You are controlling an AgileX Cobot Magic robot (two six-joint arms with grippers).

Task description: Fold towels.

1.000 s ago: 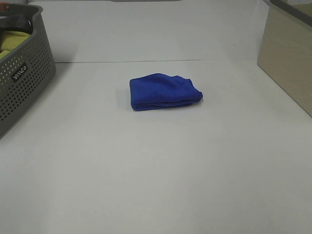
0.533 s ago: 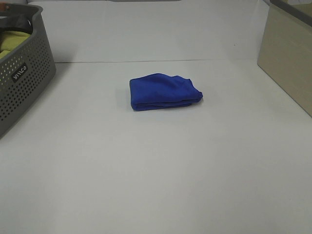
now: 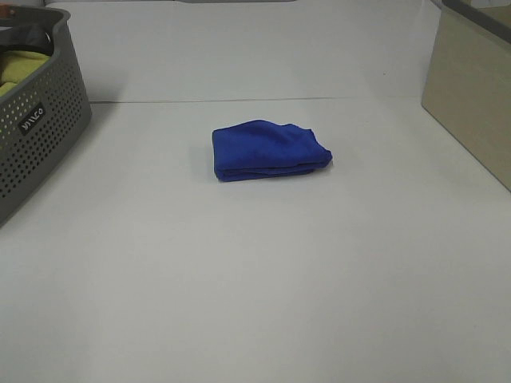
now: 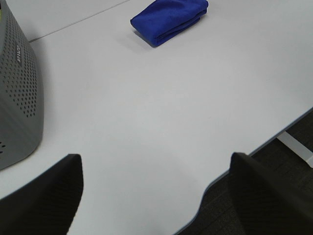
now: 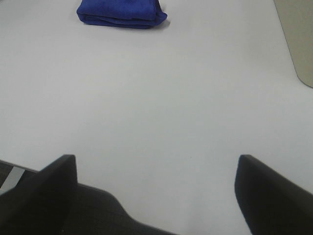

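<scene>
So your wrist views show both grippers (image 4: 154, 196) (image 5: 156, 193) spread apart, empty; overhead adds yellow cloth (image 3: 17, 65) inside the grey perforated basket (image 3: 40, 136), left of the folded blue towel (image 3: 267, 149) on the white desk (image 3: 255, 279).

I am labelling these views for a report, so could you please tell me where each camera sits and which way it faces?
Exterior high: mounted high off the arms, looking down on the white table, folded blue towel and grey basket; no robot parts show.
Left wrist: low at the table's near edge, facing the towel and basket; open left end effector shows.
Right wrist: similar, facing the towel; open right end effector shows.
All three share the towel.
</scene>
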